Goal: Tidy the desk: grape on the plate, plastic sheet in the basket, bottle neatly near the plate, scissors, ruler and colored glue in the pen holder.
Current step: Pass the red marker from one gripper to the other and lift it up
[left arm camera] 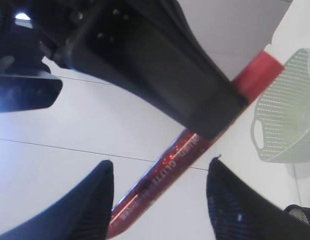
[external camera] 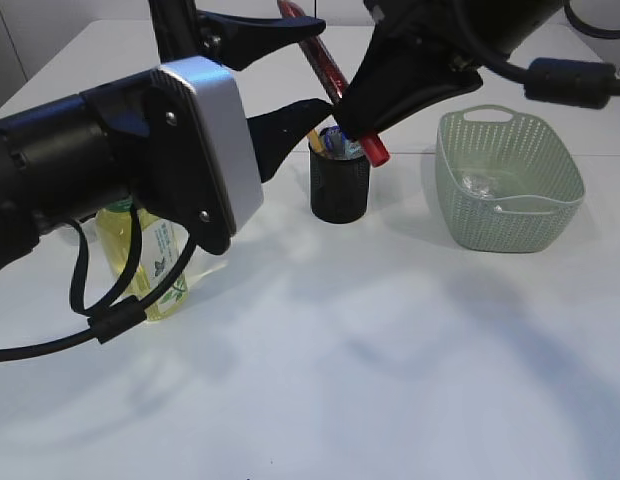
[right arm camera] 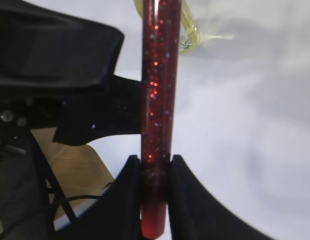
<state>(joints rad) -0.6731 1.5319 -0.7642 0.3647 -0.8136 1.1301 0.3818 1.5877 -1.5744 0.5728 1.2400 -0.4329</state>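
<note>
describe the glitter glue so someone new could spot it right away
Start at the pale green basket on the right of the white table, then look left to the black mesh pen holder. Slanting above it is the red glitter glue tube, clamped in the right gripper jaws. It is the only long red, sparkly thing; the bottle is yellow.

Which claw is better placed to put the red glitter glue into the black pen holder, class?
The left claw, probably. The right claw is already shut on the lower part of the glitter glue tube, and in the exterior view the tube's lower end hangs well above the pen holder. The left claw is open at the tube's upper part, holding nothing yet.
</note>
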